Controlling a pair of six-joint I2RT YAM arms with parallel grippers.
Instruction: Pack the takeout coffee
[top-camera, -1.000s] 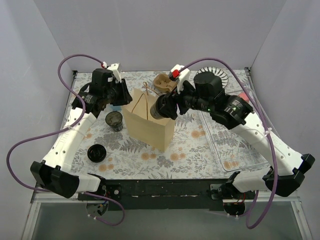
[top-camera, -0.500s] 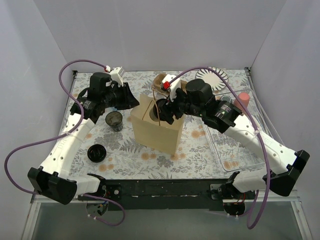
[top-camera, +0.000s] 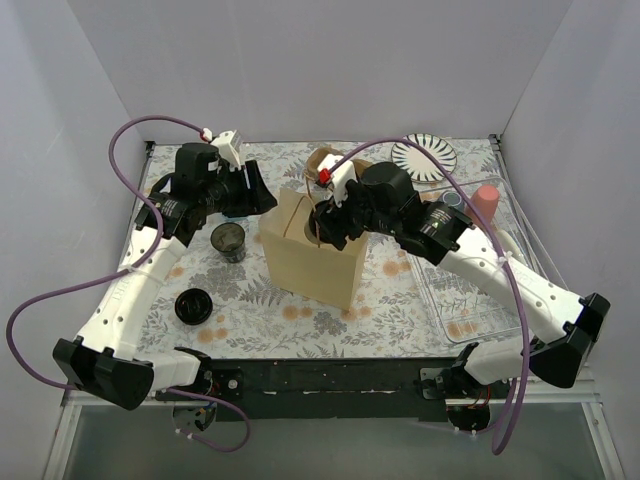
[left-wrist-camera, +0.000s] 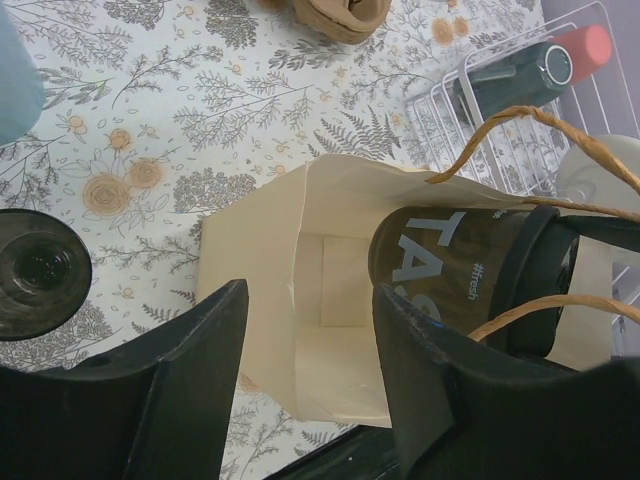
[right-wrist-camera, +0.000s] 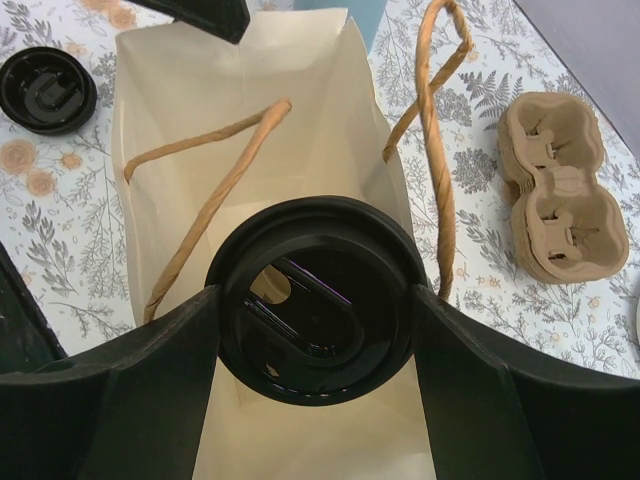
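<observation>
- Risk: the twine handles (right-wrist-camera: 215, 190) cross the mouth of the paper bag (right-wrist-camera: 180, 110), just beside the takeout coffee (right-wrist-camera: 315, 300); I think the cup may catch one and tip the bag, or spill if let go too high
- The right gripper (top-camera: 330, 215) reaches down from the bag's right side; it clamps the lidded cup at the mouth, not yet at the bottom
- The left gripper (left-wrist-camera: 310, 300) hovers at the opposite edge, jaws partly open, holding nothing

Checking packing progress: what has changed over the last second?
The right gripper, shut on the takeout coffee, lowered it into the mouth of the paper bag. The left gripper stays at the bag's rim. The second cup and loose lid have not moved.
</observation>
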